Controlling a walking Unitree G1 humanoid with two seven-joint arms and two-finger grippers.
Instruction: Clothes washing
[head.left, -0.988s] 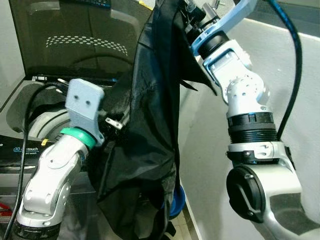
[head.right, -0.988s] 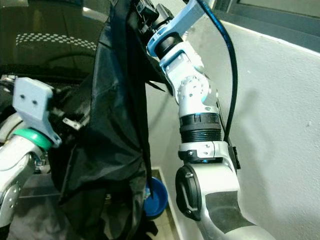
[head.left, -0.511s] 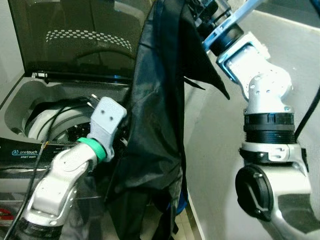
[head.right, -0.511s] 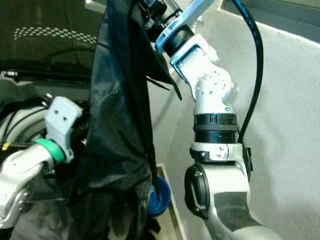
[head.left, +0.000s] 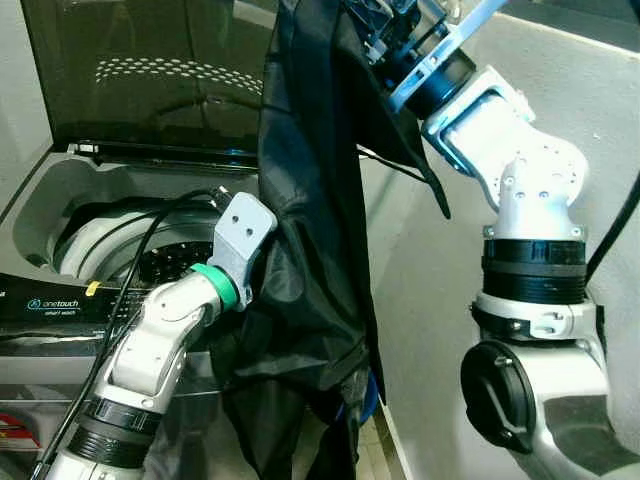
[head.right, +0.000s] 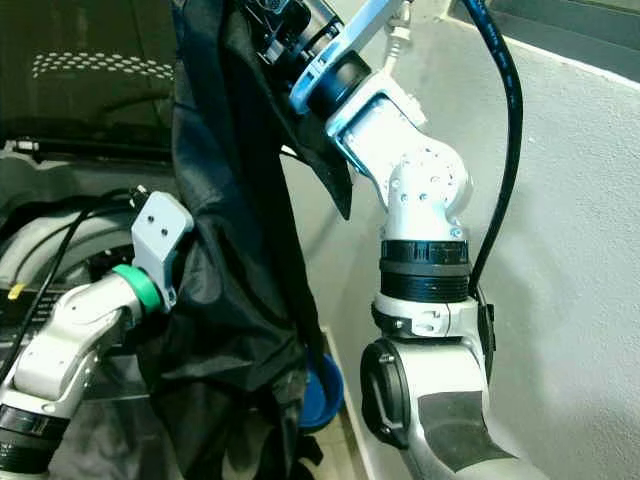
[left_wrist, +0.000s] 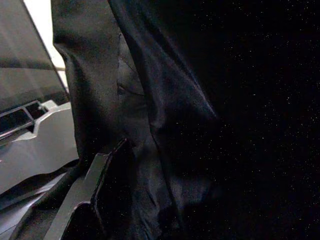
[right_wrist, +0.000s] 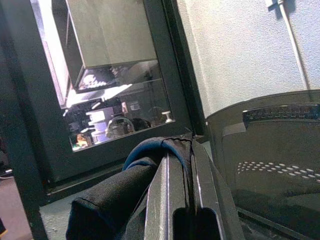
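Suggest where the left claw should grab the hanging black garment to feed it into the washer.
Grip the lower bunched folds of the black garment, coming from the washer side. The right claw pinches its top edge high up, so the fabric hangs slack beside the open drum; those folds are likely the easiest to pinch.

The left arm's grey wrist bracket (head.left: 245, 228) now sits lower and further to the right than a second ago, pressed into the hanging black garment (head.left: 315, 250), with more of the washing machine's drum opening (head.left: 120, 250) exposed behind it. The right gripper (right_wrist: 185, 165), clamped on the garment's top edge, now angles further left over the machine, and the cloth hangs nearer the open lid (head.left: 150, 80).
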